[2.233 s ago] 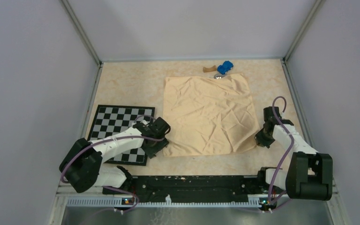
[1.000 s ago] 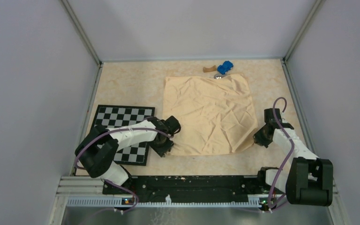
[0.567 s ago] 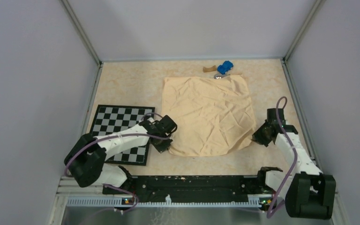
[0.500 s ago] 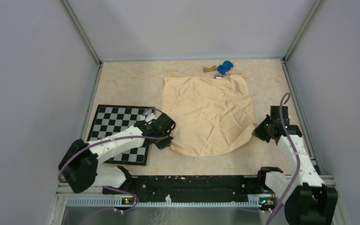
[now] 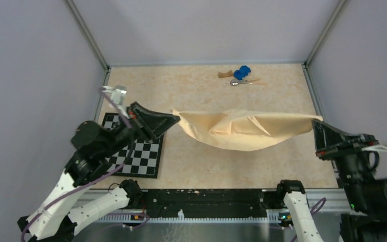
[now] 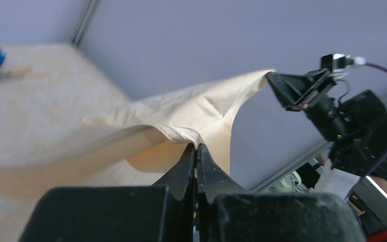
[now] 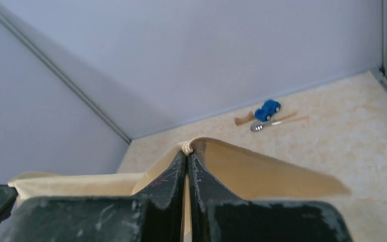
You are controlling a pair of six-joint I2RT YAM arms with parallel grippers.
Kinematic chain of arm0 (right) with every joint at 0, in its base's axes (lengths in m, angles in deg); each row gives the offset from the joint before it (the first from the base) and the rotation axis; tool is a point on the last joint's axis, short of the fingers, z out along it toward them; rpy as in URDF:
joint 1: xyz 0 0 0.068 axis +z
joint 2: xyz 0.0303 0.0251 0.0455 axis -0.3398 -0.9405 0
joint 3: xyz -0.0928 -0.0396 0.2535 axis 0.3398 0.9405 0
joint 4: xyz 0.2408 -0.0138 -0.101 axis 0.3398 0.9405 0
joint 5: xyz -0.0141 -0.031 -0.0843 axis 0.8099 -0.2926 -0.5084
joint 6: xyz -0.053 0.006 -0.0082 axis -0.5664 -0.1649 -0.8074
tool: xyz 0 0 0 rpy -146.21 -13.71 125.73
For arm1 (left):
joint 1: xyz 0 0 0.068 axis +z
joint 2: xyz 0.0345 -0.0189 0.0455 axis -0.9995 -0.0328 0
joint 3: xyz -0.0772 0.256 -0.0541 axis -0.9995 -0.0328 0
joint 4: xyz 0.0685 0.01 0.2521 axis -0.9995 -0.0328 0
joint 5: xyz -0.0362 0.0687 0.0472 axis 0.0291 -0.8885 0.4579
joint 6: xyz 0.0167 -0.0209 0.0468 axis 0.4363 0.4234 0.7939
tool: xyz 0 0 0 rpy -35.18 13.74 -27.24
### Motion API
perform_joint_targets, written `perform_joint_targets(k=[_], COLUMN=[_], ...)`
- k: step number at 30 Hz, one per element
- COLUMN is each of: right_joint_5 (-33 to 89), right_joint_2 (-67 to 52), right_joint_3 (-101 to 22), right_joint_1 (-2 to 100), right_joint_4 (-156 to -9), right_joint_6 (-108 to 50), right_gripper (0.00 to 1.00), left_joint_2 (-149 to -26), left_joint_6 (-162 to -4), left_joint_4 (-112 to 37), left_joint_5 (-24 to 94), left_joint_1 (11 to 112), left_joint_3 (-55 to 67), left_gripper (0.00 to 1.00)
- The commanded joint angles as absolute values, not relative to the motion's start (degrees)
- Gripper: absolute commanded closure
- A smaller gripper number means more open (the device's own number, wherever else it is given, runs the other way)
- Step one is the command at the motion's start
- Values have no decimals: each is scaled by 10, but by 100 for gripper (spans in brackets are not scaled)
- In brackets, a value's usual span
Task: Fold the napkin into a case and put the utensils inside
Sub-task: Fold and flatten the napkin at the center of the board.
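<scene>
**Peach-orange napkin, strung between two pincers**

Peach-orange napkin (image 5: 242,128): thin creased cloth, unfolded, held up over the middle of the counter (image 5: 191,91) by two corners. It stretches left to right and sags in a shallow curve between them. Whether its lowest fold touches the counter cannot be told.

Left pincer (image 5: 174,118): clenched on the napkin's left corner. The left wrist view shows the hemmed edge (image 6: 181,133) nipped at the very fingertips (image 6: 196,147).

Right pincer (image 5: 316,123): clenched on the opposite corner. The right wrist view shows the fingers (image 7: 187,154) pressed together with the hem between them, and cloth draping off to both sides.

Spoon (image 5: 236,82): small, silver, round bowl and thin handle. It lies flat near the far edge of the counter, well apart from the napkin. Any other cutlery cannot be made out.

Blue toy car (image 5: 241,72): just behind the spoon.

Brown wooden block (image 5: 224,74): curved, just left of the car.

Checkerboard mat (image 5: 146,156): black and white, flat on the counter at near left, partly covered by the left arm
</scene>
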State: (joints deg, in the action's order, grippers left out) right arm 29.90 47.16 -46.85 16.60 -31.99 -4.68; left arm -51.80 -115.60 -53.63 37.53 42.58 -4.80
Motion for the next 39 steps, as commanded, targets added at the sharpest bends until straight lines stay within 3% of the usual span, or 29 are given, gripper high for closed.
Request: perform_joint_targets(k=[1, 7, 13, 18, 23, 29, 33, 39], right_joint_5=[314, 272, 224, 199, 172, 177, 219, 281], right_joint_2=[471, 439, 420, 342, 191, -32, -160, -253], right_joint_3=[-588, -624, -449, -295, -215, -237, -301, -371], right_joint_1=[165, 165, 165, 165, 164, 161, 151, 140], right_joint_4=[-263, -261, -351, -502, -675, -841, -862, -843], right_joint_6=[-59, -49, -24, -24, -29, -50, -64, -84], right_gripper=[100, 100, 100, 100, 100, 100, 100, 100], left_joint_2=[-485, -472, -552, -707, -859, -1063, -1204, -1283], left_joint_6=[-1080, -1045, -1093, -1041, -1063, -1062, -1080, -1092], left_joint_4=[-443, -445, -522, -490, -422, -256, -236, -197], left_joint_5=[488, 387, 82, -47, 52, 203, 332, 442], left_joint_1=[426, 426, 426, 444, 558, 645, 677, 704], left_joint_3=[19, 28, -15, -4, 8, 38, 119, 154], left_gripper=[100, 100, 100, 100, 100, 100, 100, 100])
